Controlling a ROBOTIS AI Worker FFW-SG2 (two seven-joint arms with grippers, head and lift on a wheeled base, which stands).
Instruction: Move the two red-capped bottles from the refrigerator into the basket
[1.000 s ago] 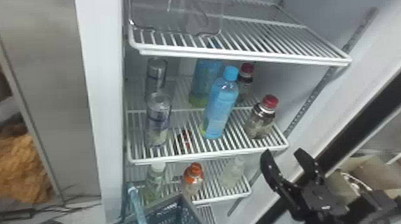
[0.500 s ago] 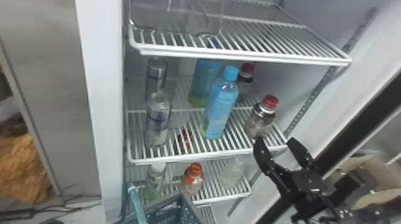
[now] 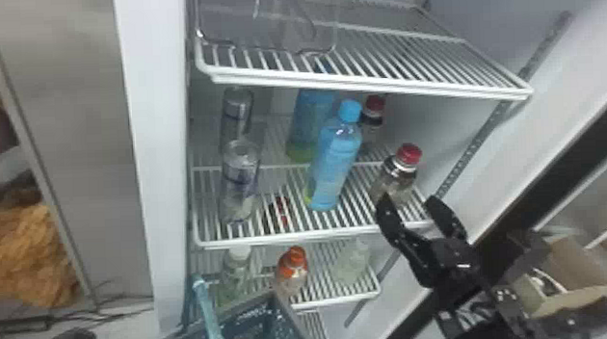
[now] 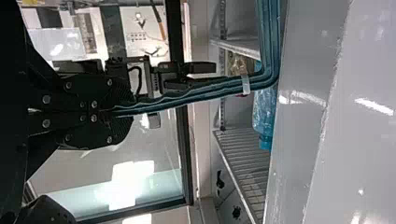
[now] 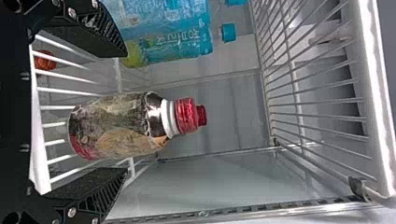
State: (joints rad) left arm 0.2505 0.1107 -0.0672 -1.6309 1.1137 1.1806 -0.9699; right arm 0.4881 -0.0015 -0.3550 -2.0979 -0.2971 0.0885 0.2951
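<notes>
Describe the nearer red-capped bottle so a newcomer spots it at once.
In the refrigerator, find the shelf with the tall blue bottles. At its front right corner, by the right gripper, stands your bottle, nearer than the other red-capped one.

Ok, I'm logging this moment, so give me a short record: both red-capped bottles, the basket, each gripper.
front red-capped bottle: upright on the wire shelf
rear red-capped bottle: same shelf, partly behind the blue-capped bottle
basket: low, before the lower shelf
left gripper: shut on the basket
right gripper: open at the front bottle, not gripping it
</notes>
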